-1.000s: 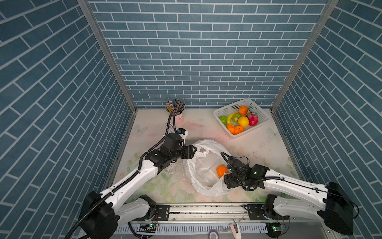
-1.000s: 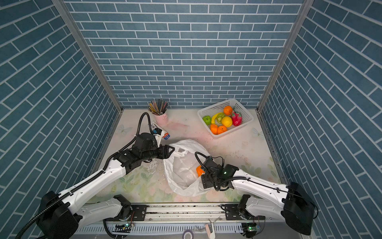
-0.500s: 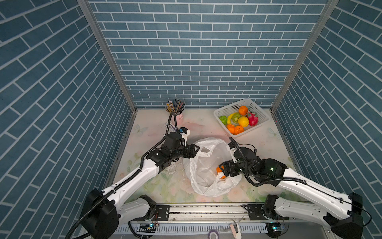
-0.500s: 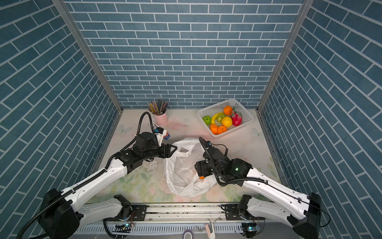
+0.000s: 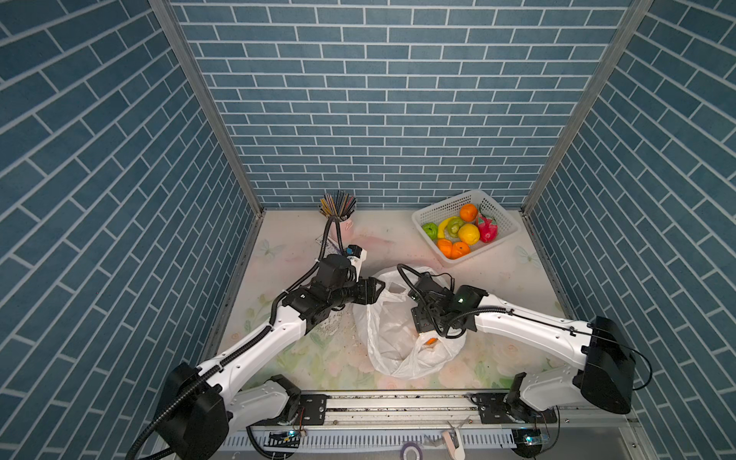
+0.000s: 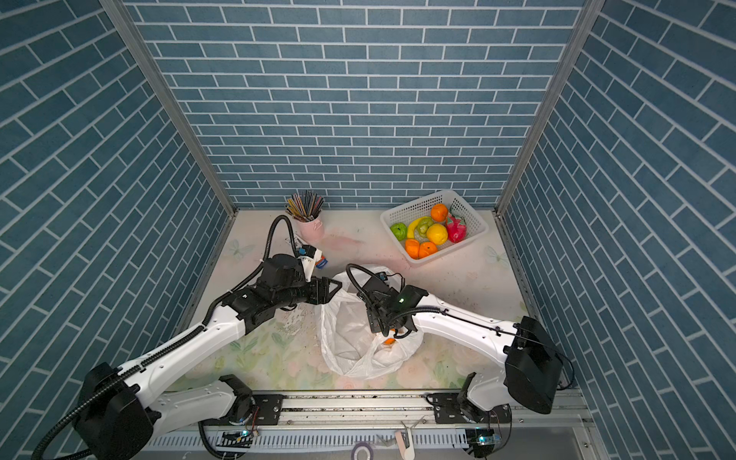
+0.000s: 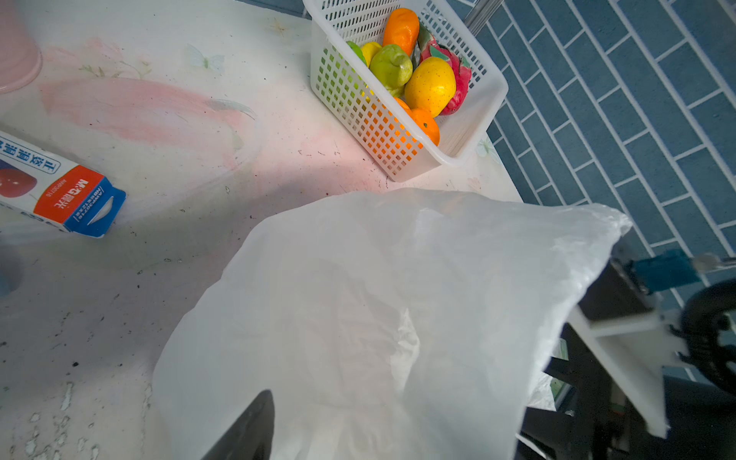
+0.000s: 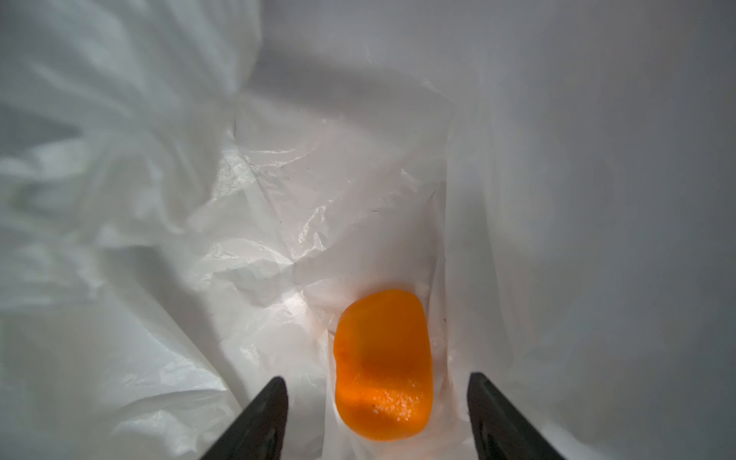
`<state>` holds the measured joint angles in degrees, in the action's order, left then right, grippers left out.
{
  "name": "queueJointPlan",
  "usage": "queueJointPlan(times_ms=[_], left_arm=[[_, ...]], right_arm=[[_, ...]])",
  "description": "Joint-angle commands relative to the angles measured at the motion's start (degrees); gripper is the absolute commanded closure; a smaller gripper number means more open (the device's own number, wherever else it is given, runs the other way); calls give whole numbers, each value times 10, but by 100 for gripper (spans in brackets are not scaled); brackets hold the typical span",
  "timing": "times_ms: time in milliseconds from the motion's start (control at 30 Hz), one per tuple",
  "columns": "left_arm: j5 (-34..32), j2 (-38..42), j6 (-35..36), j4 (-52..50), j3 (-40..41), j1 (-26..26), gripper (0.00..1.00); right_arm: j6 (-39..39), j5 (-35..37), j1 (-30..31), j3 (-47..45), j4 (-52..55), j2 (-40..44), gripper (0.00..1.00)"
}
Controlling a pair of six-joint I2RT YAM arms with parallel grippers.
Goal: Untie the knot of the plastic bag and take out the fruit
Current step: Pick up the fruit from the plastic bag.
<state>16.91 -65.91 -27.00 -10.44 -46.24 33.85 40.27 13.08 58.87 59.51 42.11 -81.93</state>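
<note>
Orange fruit (image 8: 382, 366) inside crinkled white plastic bag (image 8: 278, 207)

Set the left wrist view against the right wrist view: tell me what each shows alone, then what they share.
Left wrist only: the white basket holding fruit, a blue-and-orange carton, a pink cup at the frame's edge and the tabletop, with the plastic bag seen from outside.
Right wrist only: the bag's inside, where one orange lies between the open jaws of the right gripper, apparently untouched.
Both: the bag's crinkly white film.
</note>
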Motion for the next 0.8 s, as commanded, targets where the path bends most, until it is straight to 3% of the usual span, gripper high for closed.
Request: queueJointPlan(times_ms=[0, 233, 600, 767], left_arm=[[2, -1, -1, 2, -3, 2, 31], [0, 1, 1, -4, -3, 3, 31], [1, -1, -2, -1, -2, 3, 31], [1, -3, -2, 0, -1, 3, 31]], right_arm=[[34, -11, -6, -11, 2, -16, 27], [35, -37, -16, -38, -27, -47, 29], [28, -49, -16, -49, -50, -48, 60], [22, -41, -16, -50, -74, -9, 64]])
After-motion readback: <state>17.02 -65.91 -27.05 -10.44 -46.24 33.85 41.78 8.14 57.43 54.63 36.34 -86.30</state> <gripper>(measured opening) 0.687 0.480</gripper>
